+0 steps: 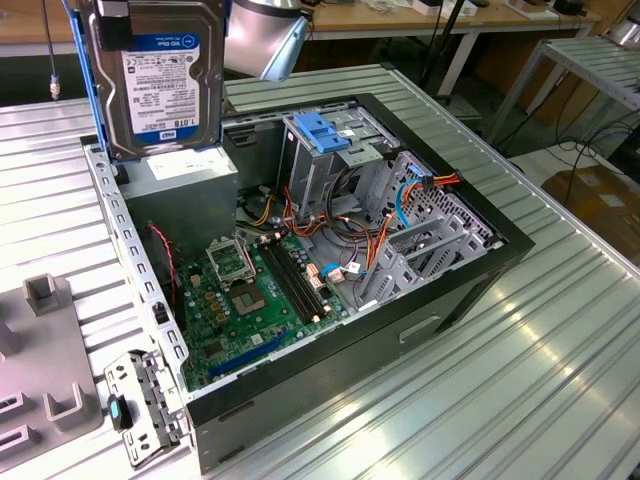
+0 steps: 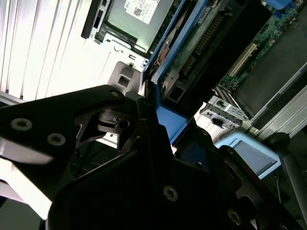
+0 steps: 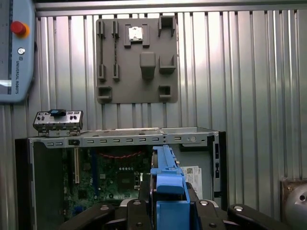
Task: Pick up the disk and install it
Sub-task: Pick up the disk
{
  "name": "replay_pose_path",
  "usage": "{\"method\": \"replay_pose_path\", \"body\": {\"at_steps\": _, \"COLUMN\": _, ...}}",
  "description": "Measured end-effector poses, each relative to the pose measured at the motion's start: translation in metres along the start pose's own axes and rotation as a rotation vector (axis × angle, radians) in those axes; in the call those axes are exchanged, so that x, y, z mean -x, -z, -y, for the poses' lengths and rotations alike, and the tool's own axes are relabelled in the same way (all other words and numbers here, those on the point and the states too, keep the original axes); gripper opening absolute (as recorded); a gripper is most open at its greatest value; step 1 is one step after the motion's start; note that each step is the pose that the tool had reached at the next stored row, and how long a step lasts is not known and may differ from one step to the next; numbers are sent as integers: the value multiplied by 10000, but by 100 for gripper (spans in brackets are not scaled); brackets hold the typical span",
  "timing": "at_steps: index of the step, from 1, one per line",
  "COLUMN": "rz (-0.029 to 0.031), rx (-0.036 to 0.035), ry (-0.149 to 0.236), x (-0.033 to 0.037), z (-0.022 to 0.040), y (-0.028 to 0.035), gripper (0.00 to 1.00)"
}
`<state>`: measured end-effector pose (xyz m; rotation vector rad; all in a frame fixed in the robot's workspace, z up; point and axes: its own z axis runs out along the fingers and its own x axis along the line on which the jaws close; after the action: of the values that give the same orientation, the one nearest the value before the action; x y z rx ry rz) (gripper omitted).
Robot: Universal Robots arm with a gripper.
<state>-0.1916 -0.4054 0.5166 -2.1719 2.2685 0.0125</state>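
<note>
Silver-grey, the disk (image 1: 160, 78) hangs above the open computer case (image 1: 330, 385), pinched between the fingers of the gripper (image 3: 169, 205): picked up, it seems, but not yet installed.

A robotics lab: ribbed aluminium worktable (image 1: 560, 380), opened computer case (image 1: 330, 395) (wooden benches (image 1: 400, 18) behind).

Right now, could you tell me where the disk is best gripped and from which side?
Probably at its upper end, from above. The disk hangs upright over the open computer case, and its two broad faces are flat and parallel, so the jaws can close across its thin body, as the gripper does now.
</note>
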Motion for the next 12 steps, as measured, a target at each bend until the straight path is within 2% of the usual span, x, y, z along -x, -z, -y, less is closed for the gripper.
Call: {"method": "replay_pose_path", "body": {"at_steps": 12, "rz": -5, "rx": -1, "ry": -5, "x": -13, "z": 144, "y": -2, "gripper": 37}}
